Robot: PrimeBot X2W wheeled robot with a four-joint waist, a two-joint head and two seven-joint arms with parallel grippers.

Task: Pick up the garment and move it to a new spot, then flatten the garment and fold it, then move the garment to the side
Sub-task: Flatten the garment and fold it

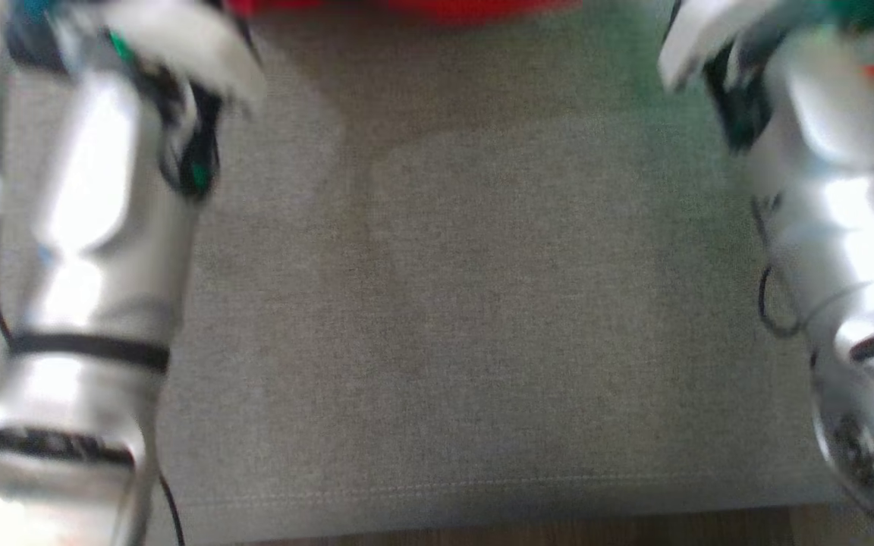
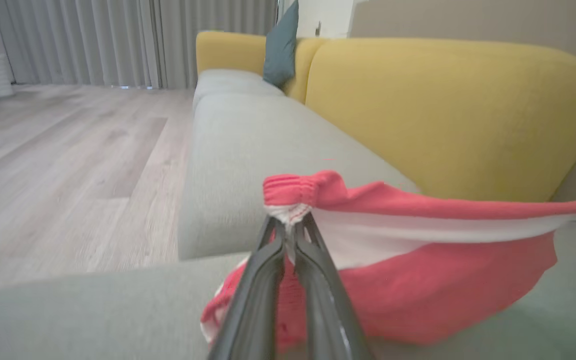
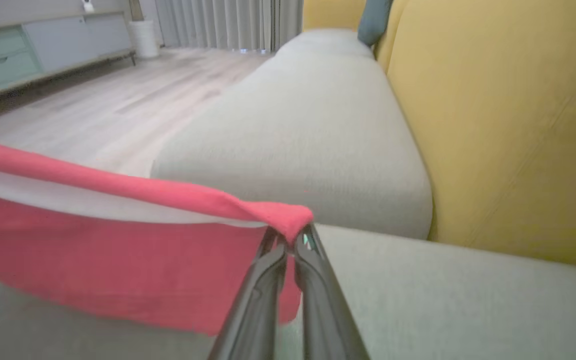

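Left hand (image 2: 290, 226): pinched tight on elastic corner of garment (image 2: 418, 290).
Right hand (image 3: 290, 239): clamped on opposite corner.
Garment: red, stretched between hands, probably brushing grey sofa seat (image 1: 482, 303), far side.

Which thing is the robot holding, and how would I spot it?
Find the long sofa with yellow backrests and grey seats. Over its nearest seat a coral-red garment with a white inner band is stretched between the left hand and the right hand, each shut on a top corner. Its red sets it apart from the teal cushion farther along.
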